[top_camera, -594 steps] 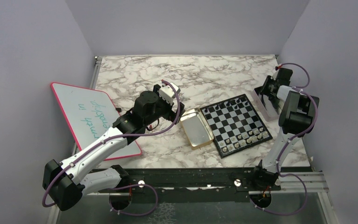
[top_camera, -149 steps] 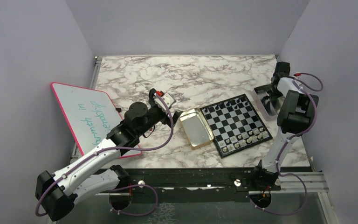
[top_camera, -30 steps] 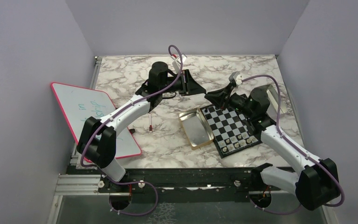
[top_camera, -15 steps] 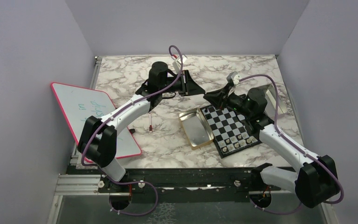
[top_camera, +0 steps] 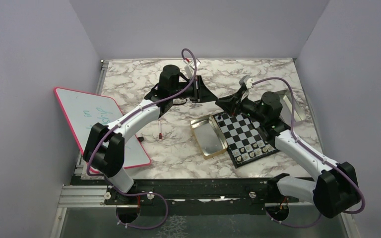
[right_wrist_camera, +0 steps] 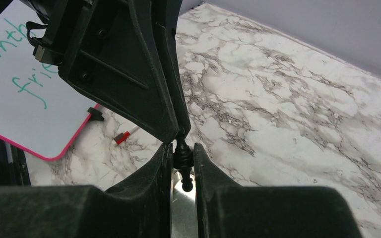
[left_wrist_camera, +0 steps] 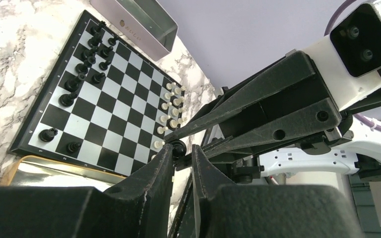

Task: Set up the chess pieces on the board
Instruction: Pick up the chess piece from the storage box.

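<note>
Nudged leftward, right gripper (right_wrist_camera: 182, 148) clamps 1 black chess piece (right_wrist_camera: 183, 159); whether left gripper (left_wrist_camera: 181, 148) grips it is unclear.

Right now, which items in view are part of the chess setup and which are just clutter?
Job: board, chess pieces, black piece in the right gripper.
Lying about: gold tin, whiteboard, red-tipped marker, grey tin.

Arms outstretched; left claw (left_wrist_camera: 182, 148), right claw (right_wrist_camera: 182, 148) tip-to-tip midair.
</note>
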Controlling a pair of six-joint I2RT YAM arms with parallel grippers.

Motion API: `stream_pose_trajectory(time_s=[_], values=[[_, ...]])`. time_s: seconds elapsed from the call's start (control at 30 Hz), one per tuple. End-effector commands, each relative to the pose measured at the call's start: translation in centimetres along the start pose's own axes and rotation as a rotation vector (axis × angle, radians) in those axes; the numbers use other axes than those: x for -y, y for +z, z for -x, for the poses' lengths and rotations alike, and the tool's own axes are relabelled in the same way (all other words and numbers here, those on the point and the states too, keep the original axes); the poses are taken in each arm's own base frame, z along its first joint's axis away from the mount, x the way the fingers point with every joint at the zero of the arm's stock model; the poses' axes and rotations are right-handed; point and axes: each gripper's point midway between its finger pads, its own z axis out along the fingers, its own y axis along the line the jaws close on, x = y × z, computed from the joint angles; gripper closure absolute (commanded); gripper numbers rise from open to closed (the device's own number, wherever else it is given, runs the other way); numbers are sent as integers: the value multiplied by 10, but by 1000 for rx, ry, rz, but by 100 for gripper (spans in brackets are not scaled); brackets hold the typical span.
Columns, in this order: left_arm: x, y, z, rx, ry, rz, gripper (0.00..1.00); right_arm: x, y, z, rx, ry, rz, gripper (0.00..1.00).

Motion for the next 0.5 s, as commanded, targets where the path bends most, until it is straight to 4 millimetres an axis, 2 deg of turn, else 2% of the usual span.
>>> stream_pose_trajectory(time_s=[0.0,0.03,0.07,0.13,0.23,0.37,0.43,0.47], values=[[4,2,8,6,60,-15,81,-2,5,12,17,-26,12,85],[5,2,8,2,65,-21,83,-2,6,11,13,-26,14,85],[7,1,3,-19,69,-42,95,-1,6,7,0,-21,10,83],[6,1,1,-25,68,-40,100,-1,6,7,4,-13,5,79],[3,0,3,-17,55,-24,100,3,5,6,-2,39,-27,70],[-2,-7,14,37,-45,-8,100,13,3,7,38,208,-128,64],[-2,-11,21,66,-73,-23,100,7,3,11,79,265,-104,55],[-2,-13,23,73,-76,-21,100,2,3,14,99,291,-83,45]])
